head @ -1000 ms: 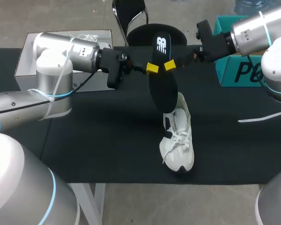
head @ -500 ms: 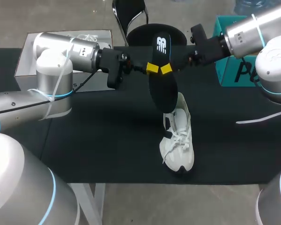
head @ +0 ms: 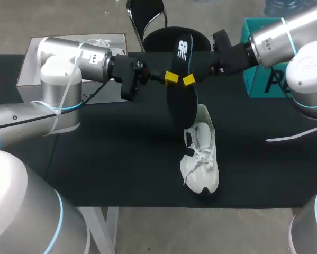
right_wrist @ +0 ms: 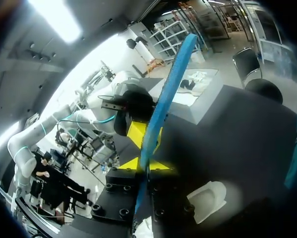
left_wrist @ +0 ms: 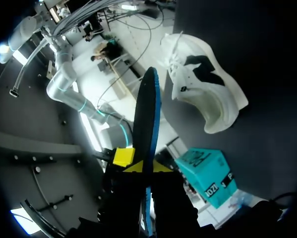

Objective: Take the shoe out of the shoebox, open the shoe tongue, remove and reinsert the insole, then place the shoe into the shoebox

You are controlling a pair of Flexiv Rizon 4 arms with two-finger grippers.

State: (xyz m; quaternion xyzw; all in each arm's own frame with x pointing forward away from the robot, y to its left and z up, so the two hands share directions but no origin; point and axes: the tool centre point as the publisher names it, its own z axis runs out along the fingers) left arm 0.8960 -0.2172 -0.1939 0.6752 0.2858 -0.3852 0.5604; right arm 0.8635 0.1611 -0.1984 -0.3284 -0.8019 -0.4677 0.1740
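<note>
Your left claw (left_wrist: 143, 162) and right claw (right_wrist: 147, 154) both pinch the insole (head: 181, 103) tight, holding it up right over the shoe (head: 201, 161), I think so it can slide back inside. The shoebox (head: 28, 59) waits well away from the shoe.

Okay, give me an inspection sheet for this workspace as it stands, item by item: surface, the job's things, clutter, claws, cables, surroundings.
Surface: black table.
Job's things: white shoe upright on its sole, toe toward the front edge; dark insole out of the shoe, held on end in the air above it; white shoebox open at the back left.
Clutter: teal box at the back right.
Claws: left claw and right claw both shut on the insole, from opposite sides.
Cables: black cable looping under my left arm; white strap by my right arm.
Surroundings: nothing seen reaching over the table.
</note>
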